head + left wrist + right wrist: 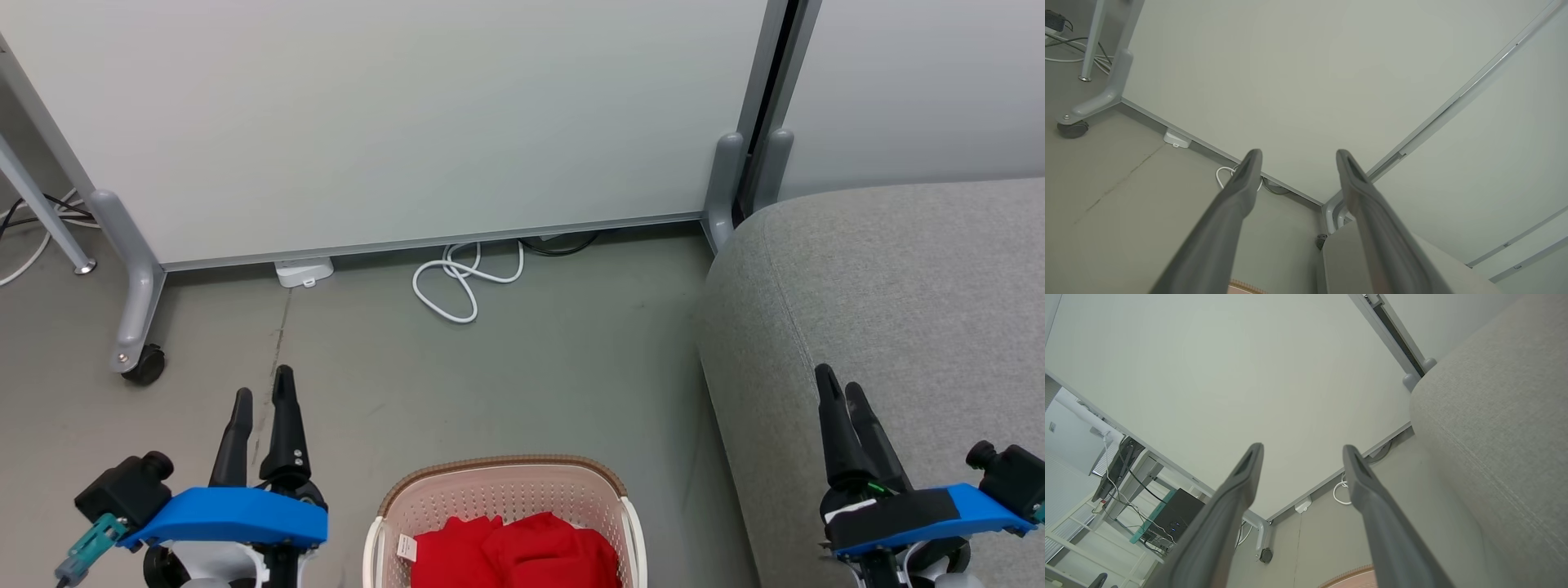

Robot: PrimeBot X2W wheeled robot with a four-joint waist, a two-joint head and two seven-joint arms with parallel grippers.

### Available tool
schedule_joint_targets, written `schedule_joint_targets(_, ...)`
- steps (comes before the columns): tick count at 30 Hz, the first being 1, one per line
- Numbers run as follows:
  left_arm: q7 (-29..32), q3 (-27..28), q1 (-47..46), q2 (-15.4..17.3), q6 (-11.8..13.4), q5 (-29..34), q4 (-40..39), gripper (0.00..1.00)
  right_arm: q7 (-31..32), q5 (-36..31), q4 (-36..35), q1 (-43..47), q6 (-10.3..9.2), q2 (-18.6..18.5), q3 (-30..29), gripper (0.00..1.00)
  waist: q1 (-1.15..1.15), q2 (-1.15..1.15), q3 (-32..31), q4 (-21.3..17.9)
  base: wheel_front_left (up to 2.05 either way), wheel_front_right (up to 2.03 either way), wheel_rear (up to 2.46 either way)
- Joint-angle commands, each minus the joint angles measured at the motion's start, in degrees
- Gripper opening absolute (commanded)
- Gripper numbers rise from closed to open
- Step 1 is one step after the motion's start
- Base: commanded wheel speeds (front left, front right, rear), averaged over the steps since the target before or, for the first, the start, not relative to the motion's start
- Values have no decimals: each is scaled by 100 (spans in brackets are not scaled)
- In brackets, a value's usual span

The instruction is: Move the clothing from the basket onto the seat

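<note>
Between the spread, empty left claw (263,382) and right claw (838,378), the clothing (522,551) lies bunched in the basket (498,467). It looks soft, light and floppy, probably best pinched at a raised fold.

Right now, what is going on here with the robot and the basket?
Nothing is being handled yet. The red clothing lies in the basket, which stands on the floor just in front of the robot. The left claw and the right claw are both open and empty, one on each side of the basket. The grey seat stands to the robot's right, with no clothing on the part that shows.
</note>
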Motion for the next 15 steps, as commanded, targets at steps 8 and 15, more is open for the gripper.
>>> schedule_joint_targets(8,-179,-278,-130,151,163,780,-53,100,-184,-830,-79,-63,9,-45,83,100,0,0,-14,39,0,0,0)
schedule_joint_targets(15,-278,-412,-147,204,254,1168,-46,100,-280,-1290,-87,-67,10,-48,113,100,0,0,-23,73,0,0,0)
